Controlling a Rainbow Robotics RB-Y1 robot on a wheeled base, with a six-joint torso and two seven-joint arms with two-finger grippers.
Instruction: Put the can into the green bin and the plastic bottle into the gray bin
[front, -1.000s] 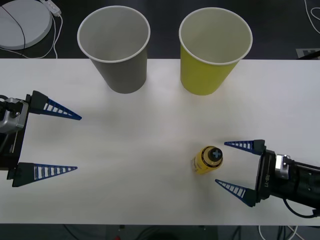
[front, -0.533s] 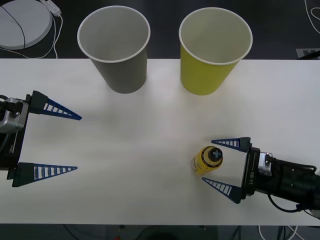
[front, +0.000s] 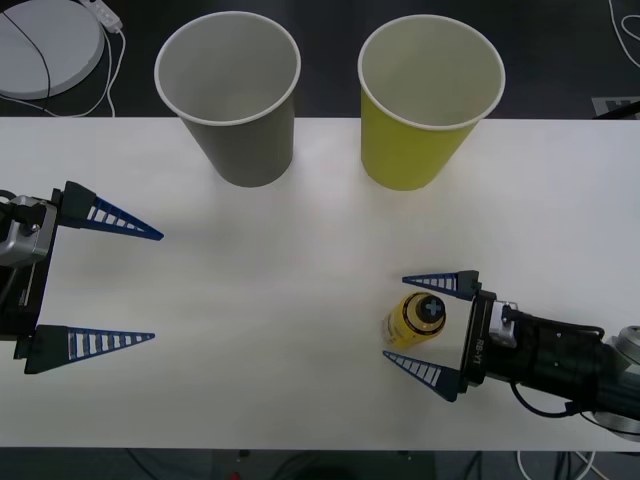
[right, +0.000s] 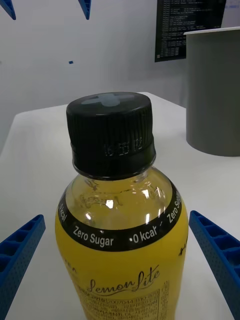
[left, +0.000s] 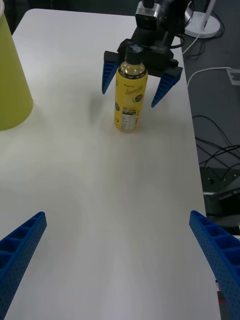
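The plastic bottle (front: 415, 320), yellow with a dark cap, stands upright on the white table (front: 300, 300) at the front right. My right gripper (front: 394, 316) is open and low over the table, with one blue finger on each side of the bottle and a gap showing on both sides in the right wrist view. There the bottle (right: 120, 215) stands close up between the fingers (right: 20, 260). My left gripper (front: 158, 288) waits open at the left edge. The gray bin (front: 240, 140) and the yellow-green bin (front: 420, 150) stand upright at the back. The can is out of view.
A white round object (front: 45, 45) with a cable lies on the dark floor beyond the far left corner. The left wrist view holds the bottle (left: 130, 95), the right gripper (left: 135, 75) around it, the yellow-green bin's side (left: 12, 85) and cables past the table's edge.
My right gripper has slid left along the table until its open fingers straddle the bottle. The bottle, both bins and the left arm have not moved.
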